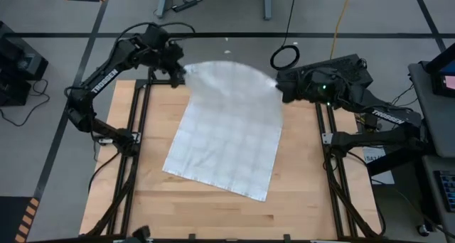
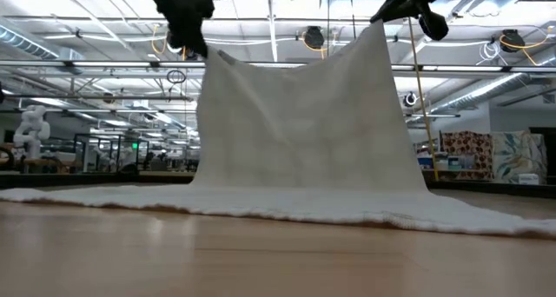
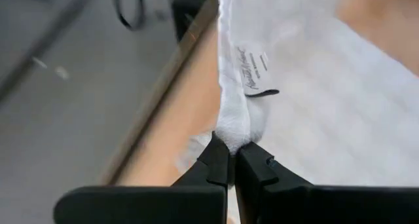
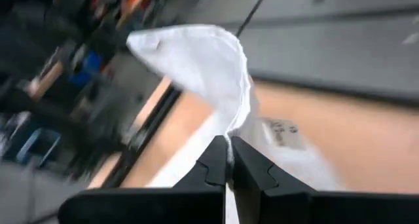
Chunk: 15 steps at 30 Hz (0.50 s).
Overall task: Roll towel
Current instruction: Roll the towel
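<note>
The towel (image 1: 227,133) is a white cloth with faint grey check lines. Its near half lies spread on the wooden table (image 1: 313,200), and its far half is raised off the table. My left gripper (image 1: 178,71) is shut on the towel's far left corner. My right gripper (image 1: 279,87) is shut on the far right corner. In the low view the raised cloth (image 2: 304,115) hangs like a curtain between the two grippers, sagging a little along its top edge. My left gripper pinches the towel's far left corner (image 3: 230,133) between its two fingers, beside a sewn label (image 3: 252,70). The corner is lifted clear and the cloth falls away from it down to the table. My right gripper pinches the far right corner (image 4: 229,133) between its two fingers. That corner is lifted clear, and the cloth runs from it across to the other corner and down to the table.
Black frame rails (image 1: 142,129) run along the table's left and right sides (image 1: 330,150). Bare wood lies in front of the towel's near edge (image 1: 213,214). A black cable ring (image 1: 285,57) lies on the floor beyond the far edge.
</note>
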Tool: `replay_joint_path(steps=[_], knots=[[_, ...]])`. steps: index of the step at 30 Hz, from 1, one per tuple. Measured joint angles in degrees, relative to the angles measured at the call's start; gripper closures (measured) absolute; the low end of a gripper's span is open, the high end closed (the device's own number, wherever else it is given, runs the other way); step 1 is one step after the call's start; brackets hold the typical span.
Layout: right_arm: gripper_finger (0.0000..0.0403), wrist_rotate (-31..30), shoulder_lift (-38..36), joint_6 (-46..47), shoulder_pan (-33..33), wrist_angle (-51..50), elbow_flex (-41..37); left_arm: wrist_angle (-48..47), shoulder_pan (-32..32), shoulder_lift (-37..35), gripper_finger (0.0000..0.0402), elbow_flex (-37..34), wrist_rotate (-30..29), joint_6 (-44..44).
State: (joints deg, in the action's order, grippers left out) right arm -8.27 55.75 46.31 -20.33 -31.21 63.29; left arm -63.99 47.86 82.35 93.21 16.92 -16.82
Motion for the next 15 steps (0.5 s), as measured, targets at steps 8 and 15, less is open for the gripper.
replay_joint_path(steps=[8,15], knots=[[0.0403,1.16,0.19,5.98,9.79,-8.55,-0.02,-15.64,-1.74,-0.66,0.0395,-0.08,2.36,-0.48],[0.0403,1.07,2.51,7.69,19.31,-12.84,-0.18,-20.77,-5.48,-0.68,0.0395,-2.30,2.65,0.16]])
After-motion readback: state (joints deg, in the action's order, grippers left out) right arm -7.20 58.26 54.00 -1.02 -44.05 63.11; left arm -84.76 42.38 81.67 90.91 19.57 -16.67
